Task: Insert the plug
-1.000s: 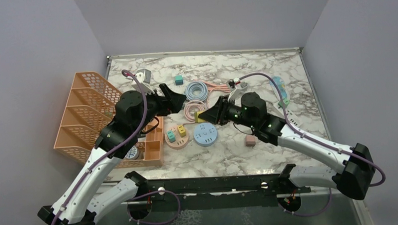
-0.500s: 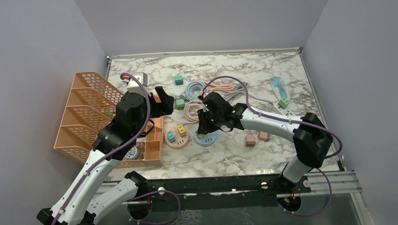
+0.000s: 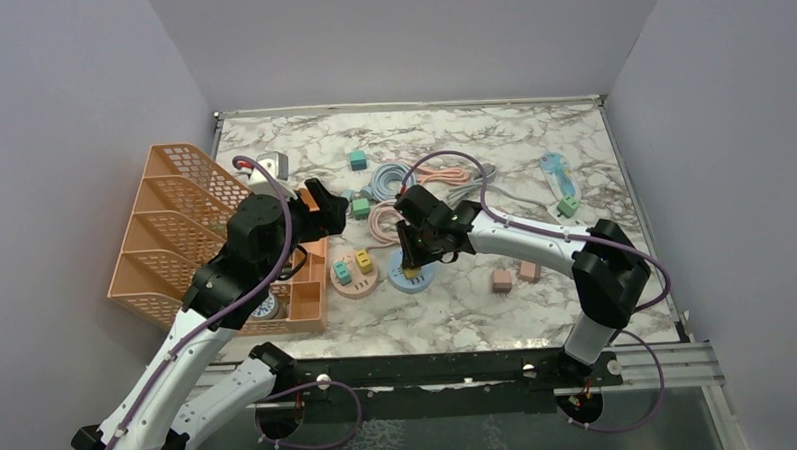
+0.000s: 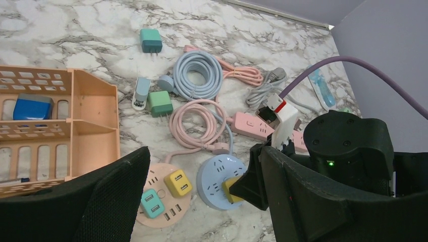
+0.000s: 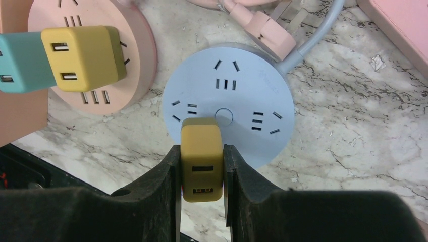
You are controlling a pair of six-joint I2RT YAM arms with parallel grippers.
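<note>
Right gripper (image 5: 202, 154) pinches the mustard-yellow cube plug (image 5: 201, 135) at the round pale-blue socket hub's (image 5: 252, 96) near edge; square the prongs, push straight down; left gripper (image 4: 202, 156) hangs wide open, empty.

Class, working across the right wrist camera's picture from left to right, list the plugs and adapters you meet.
teal adapter → yellow adapter on the pink round socket hub → mustard plug held in the right gripper → pink cable plug
</note>
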